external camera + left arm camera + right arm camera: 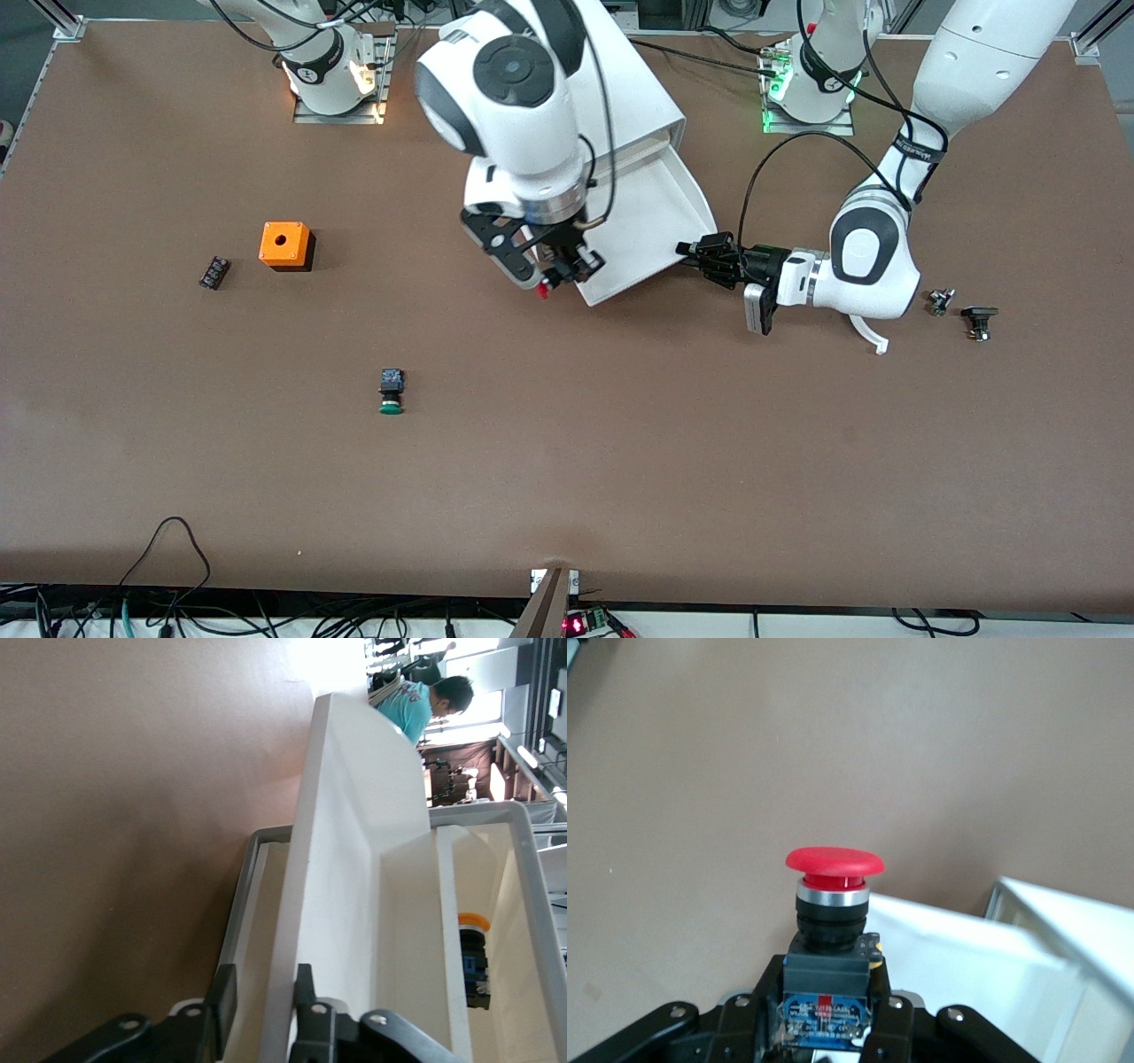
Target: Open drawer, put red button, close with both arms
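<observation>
The white cabinet [633, 97] stands between the arms' bases, and its drawer [647, 221] is pulled out toward the front camera. My left gripper [687, 251] is opening around the drawer's front at the corner toward the left arm's end. In the left wrist view my left gripper [263, 997] has one finger on each side of the drawer's front wall [354, 815]. My right gripper [549, 266] is shut on the red button [542, 290] and holds it over the drawer's other front corner. In the right wrist view my right gripper [827, 997] grips the button's black-and-blue body, with the red button [834, 861] cap pointing away.
A green-capped button [392, 392] lies on the table nearer the front camera. An orange box [285, 245] and a small black part [214, 272] lie toward the right arm's end. Two small parts [961, 310] lie beside the left arm. An orange-capped button [472, 948] lies in a tray.
</observation>
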`<state>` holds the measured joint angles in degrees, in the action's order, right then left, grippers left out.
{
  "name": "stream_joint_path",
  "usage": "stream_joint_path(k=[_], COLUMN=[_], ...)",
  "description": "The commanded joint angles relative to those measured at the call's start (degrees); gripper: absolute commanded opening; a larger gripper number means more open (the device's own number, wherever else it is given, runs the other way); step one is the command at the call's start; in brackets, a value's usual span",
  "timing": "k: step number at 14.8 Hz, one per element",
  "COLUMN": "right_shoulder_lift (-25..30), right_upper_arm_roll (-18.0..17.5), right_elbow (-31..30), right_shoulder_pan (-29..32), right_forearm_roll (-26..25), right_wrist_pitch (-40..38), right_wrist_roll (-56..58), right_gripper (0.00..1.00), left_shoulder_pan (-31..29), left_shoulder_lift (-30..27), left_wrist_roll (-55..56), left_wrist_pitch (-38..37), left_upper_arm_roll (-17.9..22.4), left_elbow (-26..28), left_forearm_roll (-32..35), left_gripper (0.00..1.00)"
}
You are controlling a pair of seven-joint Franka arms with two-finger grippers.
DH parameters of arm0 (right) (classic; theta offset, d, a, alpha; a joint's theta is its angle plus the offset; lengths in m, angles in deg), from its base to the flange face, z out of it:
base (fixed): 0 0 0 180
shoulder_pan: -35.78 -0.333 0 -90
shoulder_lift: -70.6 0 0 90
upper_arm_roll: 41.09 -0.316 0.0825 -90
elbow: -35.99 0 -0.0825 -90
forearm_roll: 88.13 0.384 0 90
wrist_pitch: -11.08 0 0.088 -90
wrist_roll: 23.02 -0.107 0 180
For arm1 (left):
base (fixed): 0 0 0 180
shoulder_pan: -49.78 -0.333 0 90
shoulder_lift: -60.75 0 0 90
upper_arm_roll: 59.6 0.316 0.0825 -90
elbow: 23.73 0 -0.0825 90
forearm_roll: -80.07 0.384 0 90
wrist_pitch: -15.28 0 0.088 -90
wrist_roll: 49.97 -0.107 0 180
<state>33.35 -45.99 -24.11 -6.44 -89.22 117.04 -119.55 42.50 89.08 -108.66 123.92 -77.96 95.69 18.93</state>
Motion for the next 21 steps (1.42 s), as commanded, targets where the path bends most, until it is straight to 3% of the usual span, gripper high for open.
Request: stream_joint_path(k=[1, 8, 12, 15, 16, 21], right_shoulder_lift=[-2.3, -8.2, -10.7, -10.7, -10.7, -9.4], right_upper_arm_roll=[0.2, 0.4, 0.5, 0.5, 0.5, 2.9], right_elbow=[1.0, 0.7, 0.6, 0.2, 0.2, 0.8], right_shoulder_pan=[-2.6, -8.0, -8.7, -8.7, -8.7, -7.9], right_forearm_roll=[-0.4, -0.9, -0.9, -0.8, -0.8, -1.0], right_wrist_pitch=[2.2, 7.8, 10.1, 10.1, 10.1, 9.5], right_wrist_roll=[-6.7, -17.1, -19.9, -20.4, -20.3, -18.3], right_gripper=[0.00, 0.00, 0.00, 0.79, 0.97, 1.00], left_shoulder_pan=[-0.8, -1.9, -1.7, -0.3, 0.4, 4.5], left_shoulder_lift=[0.2, 0.2, 0.1, 0.1, 0.0, -4.0], left_wrist_roll=[6.4, 34.9, 48.0, 55.9, 57.3, 60.0], left_wrist_pitch=[-3.1, -22.0, -27.8, -31.4, -32.3, -33.0], left_upper_arm_roll=[0.2, -0.1, -0.8, -1.2, -1.2, -1.2], left_elbow=[-4.7, -23.8, -31.1, -36.6, -38.0, -39.9], left_forearm_roll=[6.0, 27.6, 34.0, 40.3, 41.8, 56.7], left_gripper=[1.00, 1.00, 1.00, 1.00, 1.00, 1.00])
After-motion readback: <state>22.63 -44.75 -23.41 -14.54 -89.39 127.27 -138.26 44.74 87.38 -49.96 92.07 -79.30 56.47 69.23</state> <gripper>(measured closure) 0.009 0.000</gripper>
